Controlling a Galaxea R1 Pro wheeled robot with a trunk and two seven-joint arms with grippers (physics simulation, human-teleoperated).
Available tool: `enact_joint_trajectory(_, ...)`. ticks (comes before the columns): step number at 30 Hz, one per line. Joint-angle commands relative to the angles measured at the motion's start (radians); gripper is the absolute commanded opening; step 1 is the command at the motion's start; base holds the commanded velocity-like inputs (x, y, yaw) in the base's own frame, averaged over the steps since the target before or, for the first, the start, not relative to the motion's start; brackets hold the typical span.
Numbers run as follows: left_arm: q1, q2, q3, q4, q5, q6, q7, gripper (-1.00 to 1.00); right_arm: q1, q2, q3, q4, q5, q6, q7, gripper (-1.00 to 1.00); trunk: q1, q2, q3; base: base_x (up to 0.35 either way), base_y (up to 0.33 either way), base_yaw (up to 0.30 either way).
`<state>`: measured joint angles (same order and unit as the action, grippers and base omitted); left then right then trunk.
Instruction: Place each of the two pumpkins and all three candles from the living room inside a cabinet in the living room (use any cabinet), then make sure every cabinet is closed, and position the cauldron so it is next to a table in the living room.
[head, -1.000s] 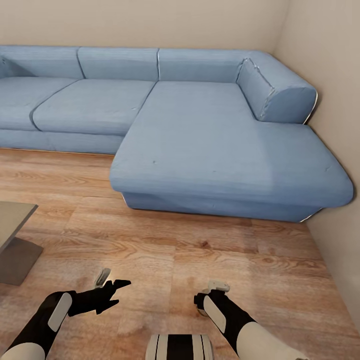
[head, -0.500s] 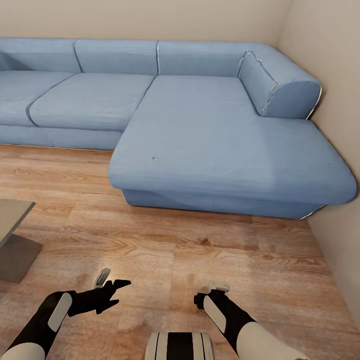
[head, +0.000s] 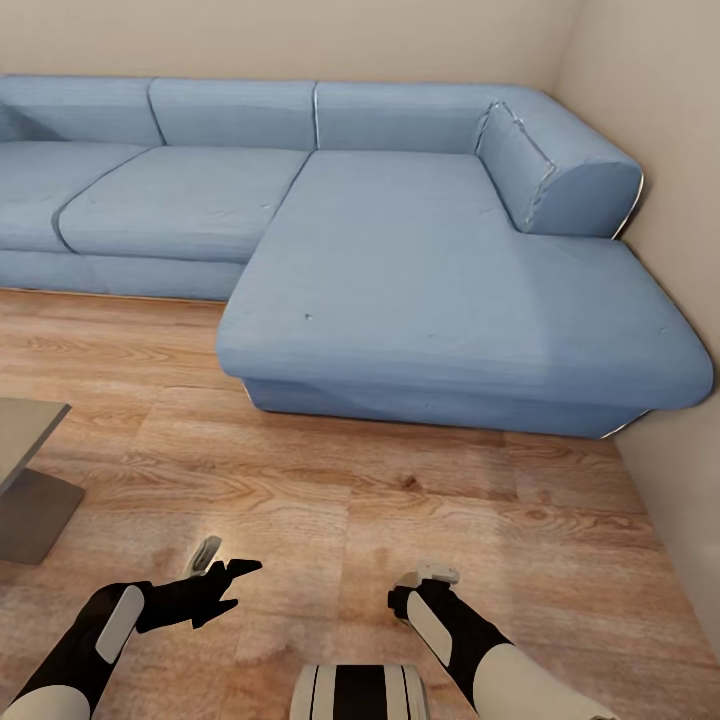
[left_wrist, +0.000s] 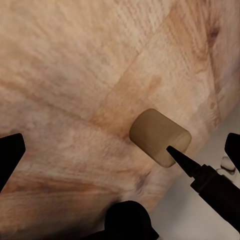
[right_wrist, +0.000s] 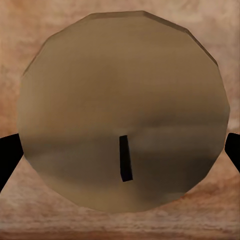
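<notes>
A beige candle (left_wrist: 157, 135) shows in the wrist view of my left gripper (head: 225, 585), which is open and empty. In the head view part of my left wrist shows as a pale stub beside the black fingers, low over the floor. My right gripper (head: 425, 585) is shut on that same candle (right_wrist: 125, 115), whose round wick end faces the right wrist camera. The pale piece above the right wrist is part of the wrist. The pumpkins, the other two candles, the cabinet and the cauldron are out of view.
A large blue corner sofa (head: 400, 270) spans the room ahead, its chaise reaching toward me. A beige wall (head: 670, 450) runs along the right. A grey table corner (head: 25, 430) juts in at the left. Wood floor (head: 350, 500) lies between me and the sofa.
The whole view shifted slightly a second ago as the camera moved, then stopped. Both arms and the candle keep the same pose.
</notes>
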<state>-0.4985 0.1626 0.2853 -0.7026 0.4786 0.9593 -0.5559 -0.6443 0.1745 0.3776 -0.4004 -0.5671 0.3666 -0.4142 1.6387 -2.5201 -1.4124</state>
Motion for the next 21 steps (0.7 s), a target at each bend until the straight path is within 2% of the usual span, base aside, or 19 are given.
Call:
enact_joint_trajectory(1, 0.0, 0.0, 0.0, 0.0, 0.0, 0.0, 0.0, 1.0, 0.0, 0.0, 0.0, 0.0, 0.0, 0.0, 0.0, 1.0, 0.0, 0.0, 0.0, 0.0, 0.0, 0.0)
enact_joint_trajectory(2, 0.0, 0.0, 0.0, 0.0, 0.0, 0.0, 0.0, 1.0, 0.0, 0.0, 0.0, 0.0, 0.0, 0.0, 0.0, -1.0, 0.0, 0.0, 0.0, 0.0, 0.0, 0.0)
enact_joint_trajectory(21, 0.0, 0.0, 0.0, 0.0, 0.0, 0.001, -0.001, 1.0, 0.0, 0.0, 0.0, 0.0, 0.0, 0.0, 0.0, -1.0, 0.0, 0.0, 0.0, 0.0, 0.0, 0.0)
